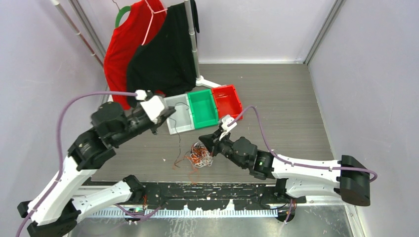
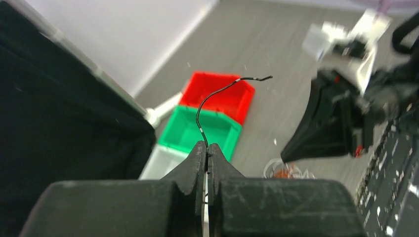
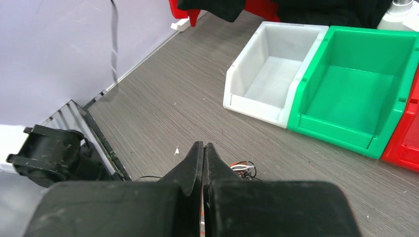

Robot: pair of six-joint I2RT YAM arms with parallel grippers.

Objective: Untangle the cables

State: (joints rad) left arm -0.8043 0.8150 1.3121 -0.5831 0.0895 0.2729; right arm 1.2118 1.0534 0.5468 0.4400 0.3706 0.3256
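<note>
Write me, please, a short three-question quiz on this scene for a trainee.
1. True or false: the left pincer is shut on a black cable.
2. What colour is the middle bin of the row of three? A blue, B green, C yellow.
3. Fill in: the pincer nearest the snarl on the table is the ____ one.

Key: 1 true; 2 B; 3 right, the right pincer.
</note>
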